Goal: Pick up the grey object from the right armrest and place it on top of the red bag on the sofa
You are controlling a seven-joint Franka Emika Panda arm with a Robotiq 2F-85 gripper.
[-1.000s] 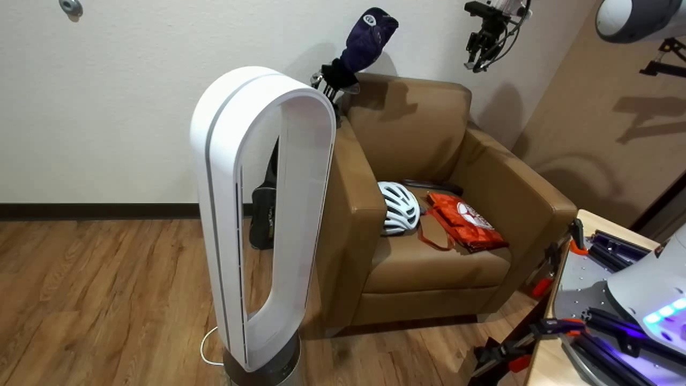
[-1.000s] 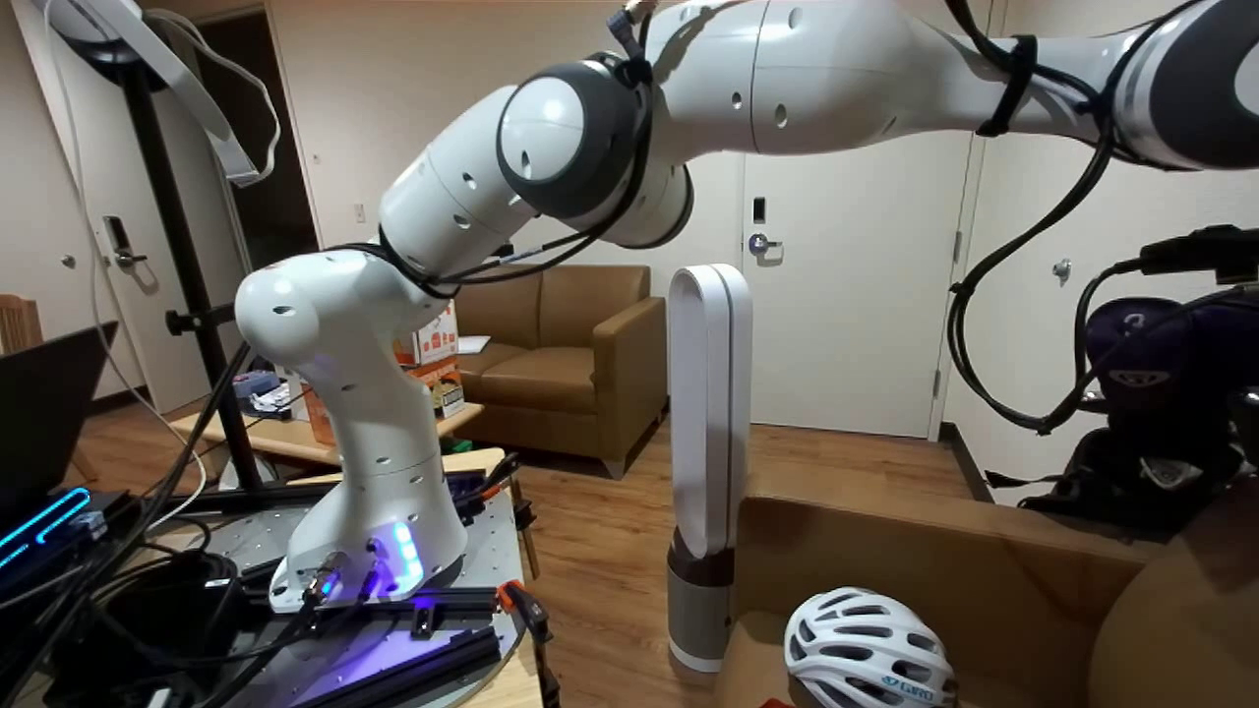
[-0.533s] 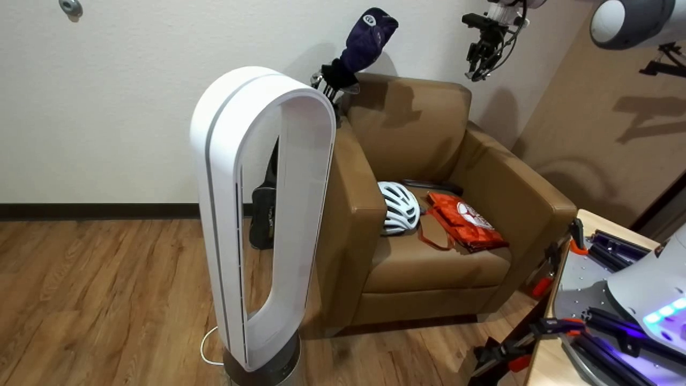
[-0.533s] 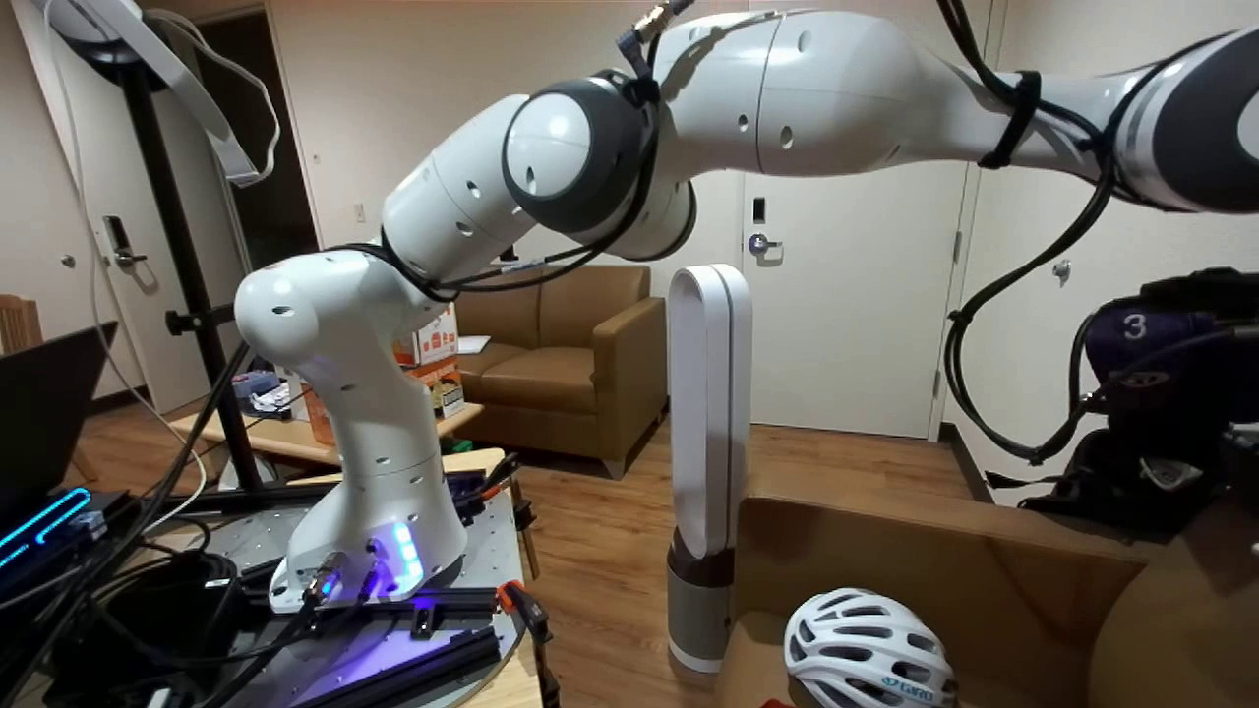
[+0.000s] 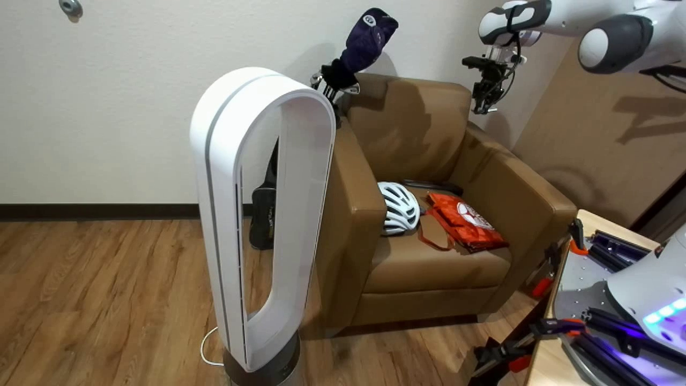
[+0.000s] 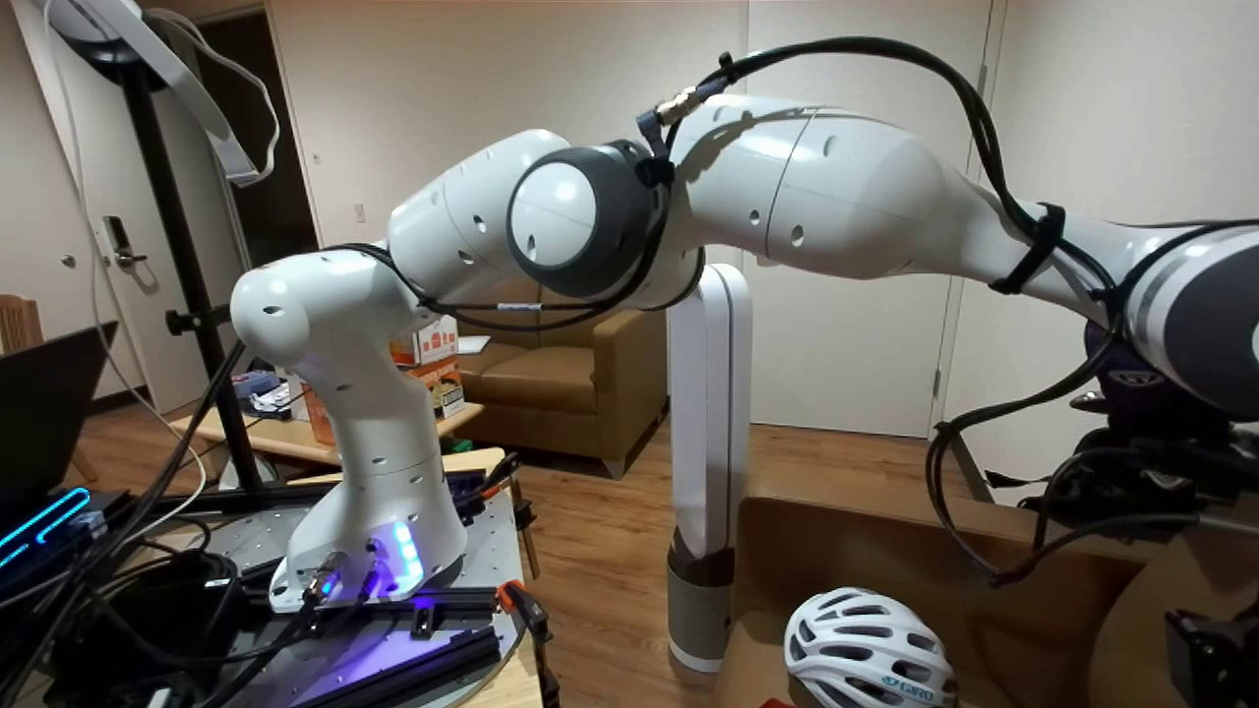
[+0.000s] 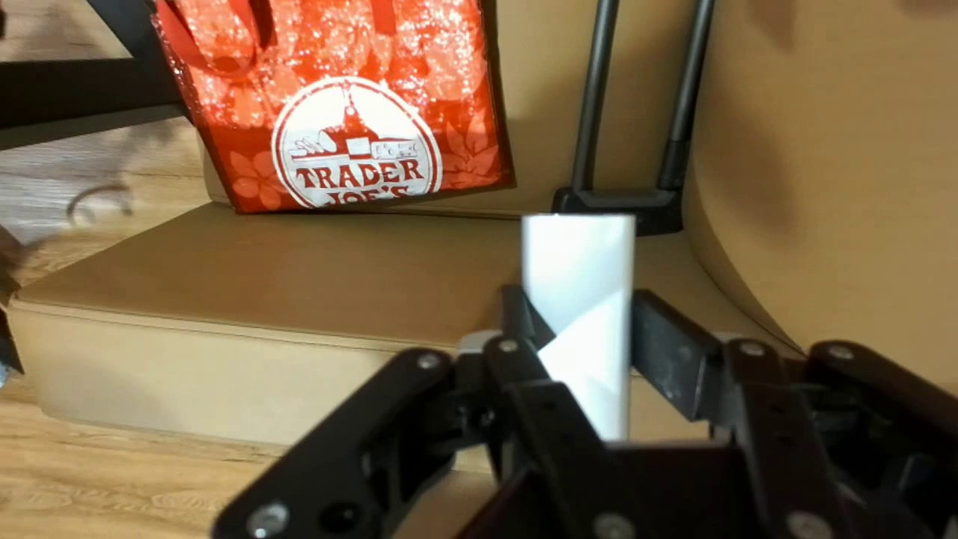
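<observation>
Red TRADER JOE'S bag

In the wrist view the blurred hand covers part of the pale grey object, itself too soft for detail, and the red bag runs off the top. In an exterior view the sofa hides one edge of the helmet behind its side. In an exterior view the arm is cut off at the right, and only a red sliver of the bag shows below.
</observation>
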